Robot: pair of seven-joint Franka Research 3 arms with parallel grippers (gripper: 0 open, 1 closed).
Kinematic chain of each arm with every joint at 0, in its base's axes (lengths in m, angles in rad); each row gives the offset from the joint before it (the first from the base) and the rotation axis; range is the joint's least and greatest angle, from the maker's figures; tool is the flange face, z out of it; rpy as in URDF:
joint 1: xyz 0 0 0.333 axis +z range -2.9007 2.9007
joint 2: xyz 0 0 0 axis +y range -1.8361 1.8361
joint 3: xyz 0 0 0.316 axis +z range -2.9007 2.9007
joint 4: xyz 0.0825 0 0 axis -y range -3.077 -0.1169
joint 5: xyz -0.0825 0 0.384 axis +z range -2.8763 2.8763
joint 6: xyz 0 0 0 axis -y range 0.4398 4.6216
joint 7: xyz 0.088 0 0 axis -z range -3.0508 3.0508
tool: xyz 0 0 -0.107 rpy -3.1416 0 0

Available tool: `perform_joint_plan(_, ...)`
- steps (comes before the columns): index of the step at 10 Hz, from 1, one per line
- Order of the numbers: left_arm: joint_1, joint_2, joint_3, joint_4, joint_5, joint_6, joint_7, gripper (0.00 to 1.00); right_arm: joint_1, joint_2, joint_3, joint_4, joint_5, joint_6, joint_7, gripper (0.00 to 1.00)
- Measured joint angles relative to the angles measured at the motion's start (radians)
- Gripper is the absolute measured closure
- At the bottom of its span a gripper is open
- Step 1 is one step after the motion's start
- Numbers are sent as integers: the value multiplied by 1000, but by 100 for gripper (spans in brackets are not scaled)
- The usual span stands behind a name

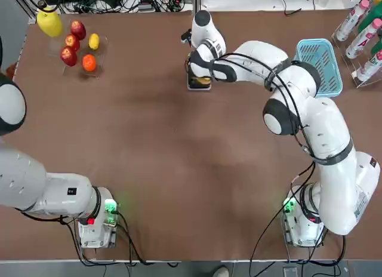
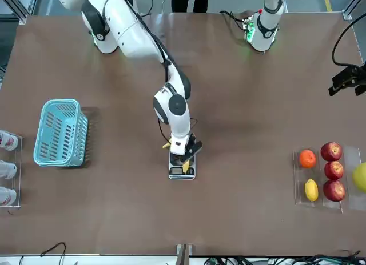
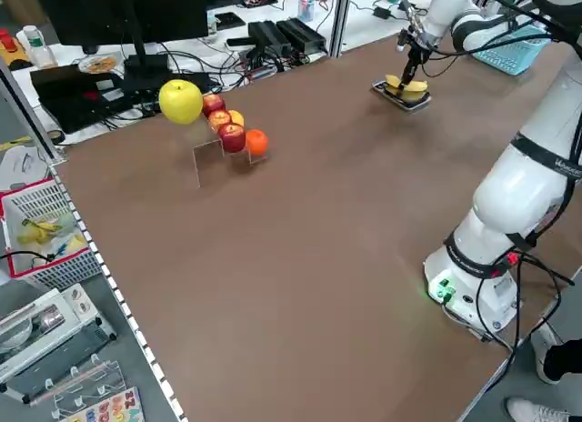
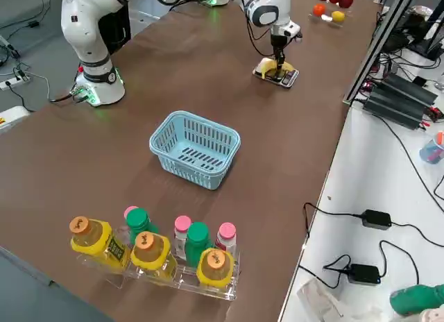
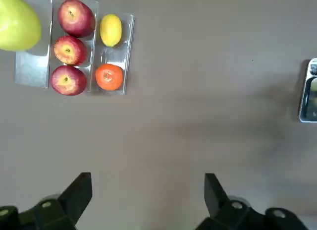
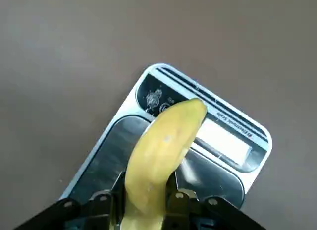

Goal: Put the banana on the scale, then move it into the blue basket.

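The banana (image 6: 163, 145) lies along the scale (image 6: 99, 160), whose display end sticks out past the fruit's tip. My right gripper (image 6: 146, 193) stands over it with a finger pressed against each side of the banana, shut on it. From overhead the gripper (image 1: 200, 74) covers most of the scale (image 1: 199, 86) at the table's far middle. The front view shows the banana (image 2: 185, 164) resting on the scale (image 2: 182, 173). The blue basket (image 1: 319, 65) sits empty to the right of the scale. My left gripper (image 5: 146, 190) hangs open, high above the table's left side.
A clear stand with red apples, a lemon, an orange and a large yellow fruit (image 1: 77, 45) occupies the far left corner. A rack of bottles (image 1: 364, 32) lines the far right edge beyond the basket.
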Motion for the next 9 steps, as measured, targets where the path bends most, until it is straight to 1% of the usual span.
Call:
perform_joint_plan(1, 2, 0, -9, 3, 0, -2, -6, 0, -9, -18, 0, -5, 0, -4, 7, 70)
perform_joint_plan(2, 2, 0, -17, 4, 0, -3, -16, 0, -29, -53, -2, -28, 0, -14, 11, 73)
perform_joint_plan(3, 2, 1, -22, 4, 0, -4, -20, 0, -64, -108, -5, -66, -1, -43, 10, 73)
perform_joint_plan(4, 2, 2, -22, 4, 0, -4, -20, 0, -112, -187, -7, -118, -4, -94, 0, 73)
perform_joint_plan(5, 2, 4, -25, 4, 4, -5, -19, 0, -174, -288, -10, -186, -6, -149, -42, 73)
perform_joint_plan(6, 2, 5, -30, 4, 8, -5, -19, 0, -251, -405, -14, -268, -9, -202, -115, 73)
perform_joint_plan(7, 1, 5, -35, 4, 11, -6, -19, 0, -359, -530, -13, -357, -10, -262, -216, 73)
perform_joint_plan(8, 1, 5, -43, 4, 11, -6, -19, 0, -482, -638, 0, -431, -11, -333, -299, 73)
perform_joint_plan(9, 1, 6, -54, 4, 11, -6, -19, 0, -612, -723, 26, -487, -12, -403, -359, 73)
